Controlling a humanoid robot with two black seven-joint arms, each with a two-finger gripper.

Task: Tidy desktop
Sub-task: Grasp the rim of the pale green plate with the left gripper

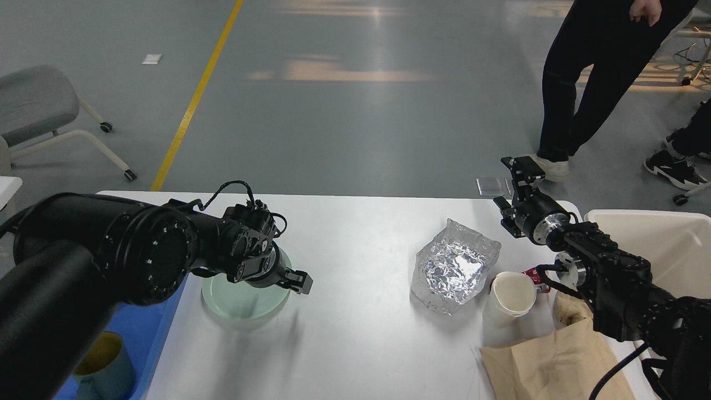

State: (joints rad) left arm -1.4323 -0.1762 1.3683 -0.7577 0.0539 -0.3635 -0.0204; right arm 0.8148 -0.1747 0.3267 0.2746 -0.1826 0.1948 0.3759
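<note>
1. Far left: blue tray at the desk's left edge, mostly hidden behind the black left arm; dark green mug with a yellow inside standing upright in its near corner.
2. Left claw low over the right rim of the pale green plate; fingers dark and seen nearly end-on, so cannot tell whether spread or closed, nor whether touching the plate.
3. Green plate lying flat on the desk just beside the tray, its far half covered by the wrist.
4. Desk filling the lower middle of the view: white, rounded far corners, long axis running left to right, far edge parallel to the top of the view.
5. Right of centre: crumpled silver foil bag lying flat on the desk.
6. White paper cup upright just beside the foil's right corner, a small red item touching its far side.
7. Brown paper bag flat near the desk's front right corner.
8. Right claw raised above the far right corner of the desk, pointing away and slightly down, fingers parted, nothing between them.
9. Far right: cream-white bin beside the desk.
</note>
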